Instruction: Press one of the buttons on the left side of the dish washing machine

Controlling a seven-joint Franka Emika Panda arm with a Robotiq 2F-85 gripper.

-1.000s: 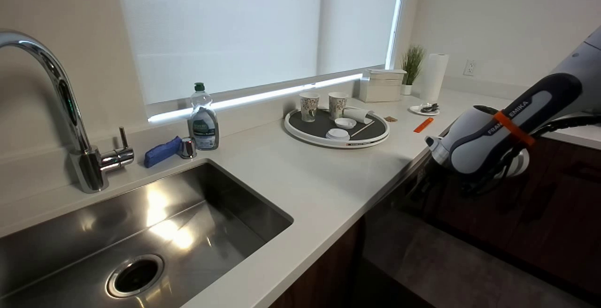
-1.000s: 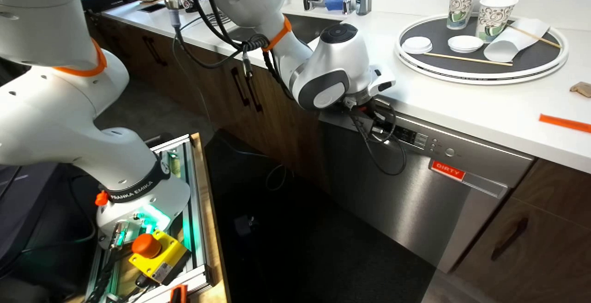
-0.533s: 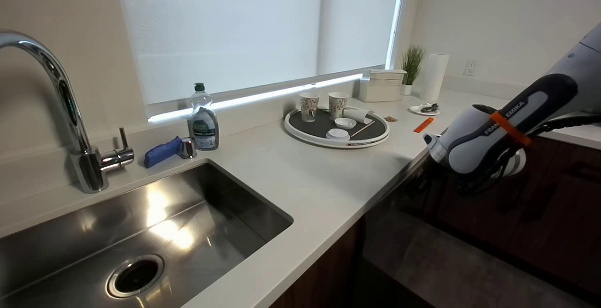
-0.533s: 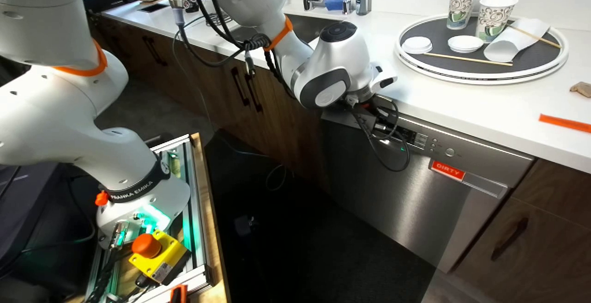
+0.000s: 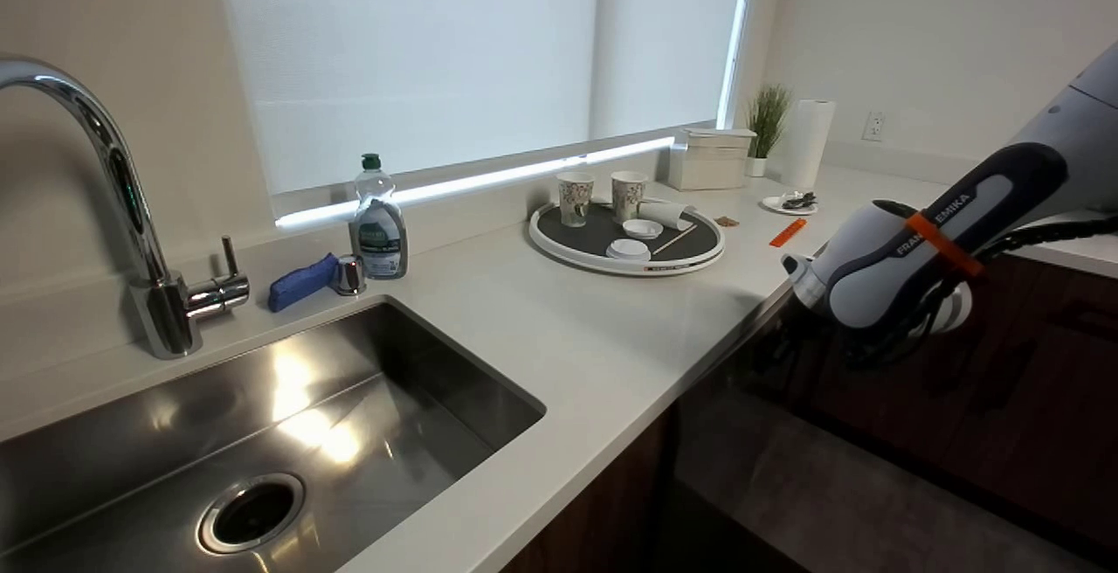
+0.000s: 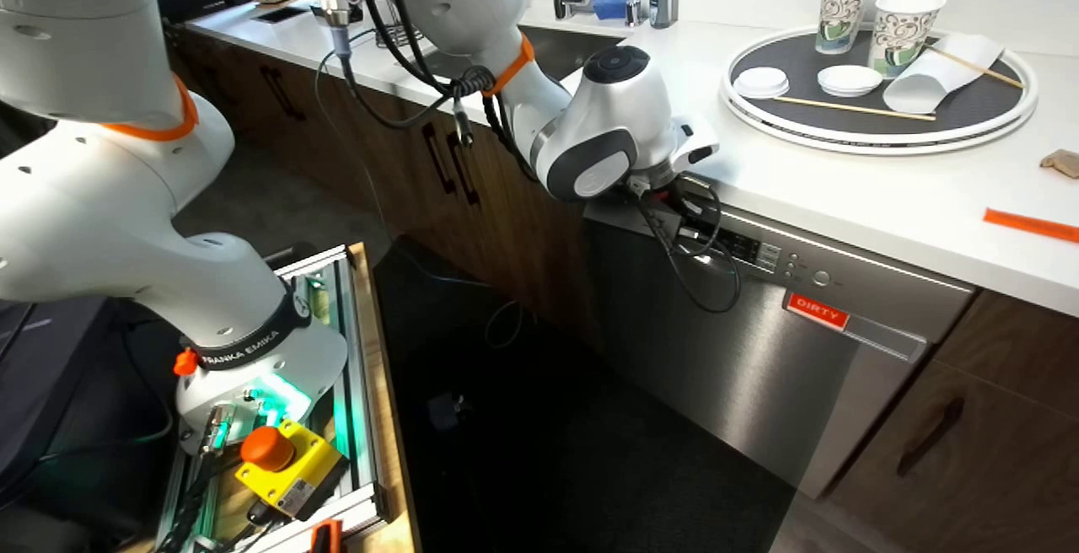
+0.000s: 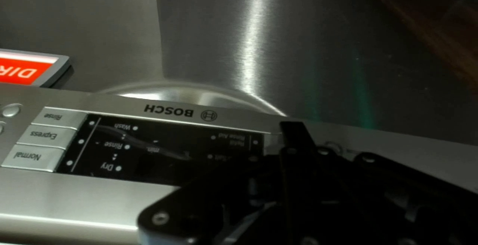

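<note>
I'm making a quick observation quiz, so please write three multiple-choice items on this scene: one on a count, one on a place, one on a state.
1. How many patterned paper cups stand on the round white-rimmed dark tray?
A) One
B) Two
C) Four

2. Where is the red rectangular DIRTY sign?
A) On the tray
B) Inside a cup
C) On the brushed-steel dishwasher front

3. How do the jaws of the black bolted gripper stand?
A) Shut
B) Wide open
C) Closed around a cup

Right letters:
1. B: both exterior views show two, upright.
2. C: an exterior view shows it on the upper part of that front.
3. A: the wrist view shows them together.
</note>
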